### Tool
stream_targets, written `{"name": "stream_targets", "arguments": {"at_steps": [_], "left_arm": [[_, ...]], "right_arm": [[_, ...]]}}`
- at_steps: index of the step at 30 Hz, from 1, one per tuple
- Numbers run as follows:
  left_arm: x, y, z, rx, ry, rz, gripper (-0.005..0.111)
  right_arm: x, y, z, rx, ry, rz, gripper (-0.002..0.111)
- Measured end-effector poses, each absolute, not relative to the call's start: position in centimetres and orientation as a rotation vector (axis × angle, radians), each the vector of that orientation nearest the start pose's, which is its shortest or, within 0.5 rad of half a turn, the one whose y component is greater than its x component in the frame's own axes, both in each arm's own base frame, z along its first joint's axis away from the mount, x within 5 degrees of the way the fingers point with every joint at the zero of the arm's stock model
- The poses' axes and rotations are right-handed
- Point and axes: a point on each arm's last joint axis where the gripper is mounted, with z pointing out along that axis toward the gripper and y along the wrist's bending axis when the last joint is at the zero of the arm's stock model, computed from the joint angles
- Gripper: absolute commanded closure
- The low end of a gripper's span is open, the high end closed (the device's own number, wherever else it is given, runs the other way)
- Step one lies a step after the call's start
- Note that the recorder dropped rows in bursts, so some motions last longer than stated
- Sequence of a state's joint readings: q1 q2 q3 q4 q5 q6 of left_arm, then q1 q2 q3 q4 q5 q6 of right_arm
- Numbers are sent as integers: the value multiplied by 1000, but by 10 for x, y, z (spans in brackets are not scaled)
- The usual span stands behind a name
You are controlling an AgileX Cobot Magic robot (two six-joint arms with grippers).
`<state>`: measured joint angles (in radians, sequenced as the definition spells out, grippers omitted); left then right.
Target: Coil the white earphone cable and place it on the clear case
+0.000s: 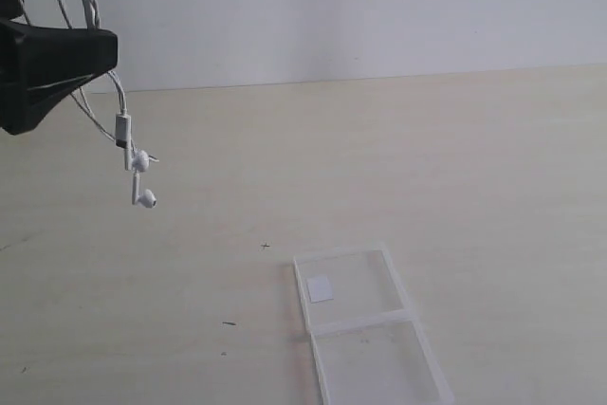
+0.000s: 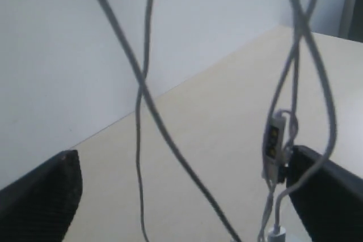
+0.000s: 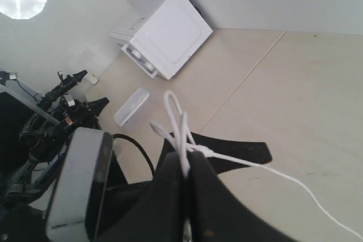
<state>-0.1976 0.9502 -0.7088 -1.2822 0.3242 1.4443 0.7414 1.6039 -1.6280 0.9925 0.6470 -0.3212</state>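
Note:
The white earphone cable (image 1: 121, 101) hangs in several strands from above the top of the exterior view and drapes over one finger of my left gripper (image 1: 62, 30) at the upper left. Its inline remote (image 1: 123, 128) and two earbuds (image 1: 142, 177) dangle below that finger, above the table. In the left wrist view my left gripper (image 2: 181, 196) is open wide, strands hang between the fingers, and the remote (image 2: 274, 145) rests against one finger. My right gripper (image 3: 184, 165) is shut on a bunch of cable loops (image 3: 177, 120); it is outside the exterior view. The clear case (image 1: 370, 334) lies open at the bottom centre, with its white sticker (image 1: 320, 288) on the far half.
The pale table (image 1: 455, 168) runs back to a white wall. The right wrist view shows a white box (image 3: 167, 32) and a small clear container (image 3: 131, 106) on the table and dark equipment (image 3: 51, 123) at its edge.

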Motion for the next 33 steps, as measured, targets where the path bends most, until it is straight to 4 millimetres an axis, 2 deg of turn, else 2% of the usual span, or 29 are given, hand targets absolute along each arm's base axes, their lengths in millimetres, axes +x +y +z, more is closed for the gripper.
{"name": "stream_targets", "arguments": {"at_steps": [4,8,15,23,33], "left_arm": [[200,-72,328,628,1743,-297,13],[207,-75,326,600,1735,-340,13],[206,-84,332,635,1639,-449,13],[215,-89,322,662,1658,-502,14],[215,-92,321,683,1649,-536,14]], "right_arm": [[242,284,432,-593,1968,1352,108],[241,284,431,-600,1972,1354,108],[241,284,431,-604,1975,1355,108],[240,285,433,-600,1965,1379,108],[240,285,434,-590,1947,1392,108]]}}
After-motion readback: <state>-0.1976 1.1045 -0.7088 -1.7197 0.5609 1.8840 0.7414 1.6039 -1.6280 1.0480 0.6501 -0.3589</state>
